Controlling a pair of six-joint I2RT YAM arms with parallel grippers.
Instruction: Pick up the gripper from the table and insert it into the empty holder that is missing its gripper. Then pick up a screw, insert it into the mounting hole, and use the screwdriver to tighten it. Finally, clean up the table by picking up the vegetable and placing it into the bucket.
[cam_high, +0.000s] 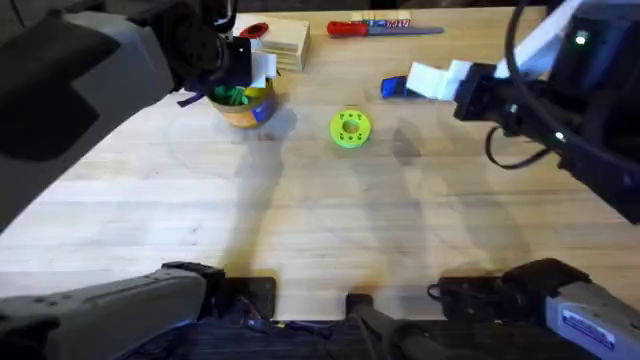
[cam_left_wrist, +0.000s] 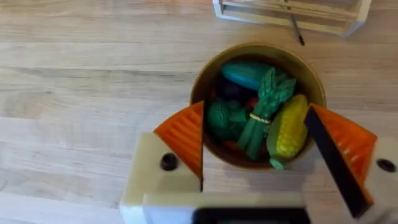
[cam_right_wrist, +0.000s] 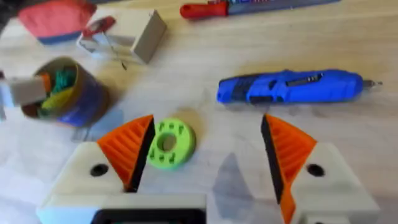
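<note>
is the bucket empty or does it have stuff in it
Not empty. The bucket stands upright, packed with toy vegetables, a yellow corn among them.

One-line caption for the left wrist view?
Left gripper open above the bucket, which holds toy vegetables.

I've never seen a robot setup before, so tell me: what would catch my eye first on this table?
Probably the little bucket crammed with toy vegetables, with the left gripper hovering open right above it. Next, the bright blue screwdriver lying on the wood in front of the open right gripper, and the lime-green disc near the table's middle.
</note>
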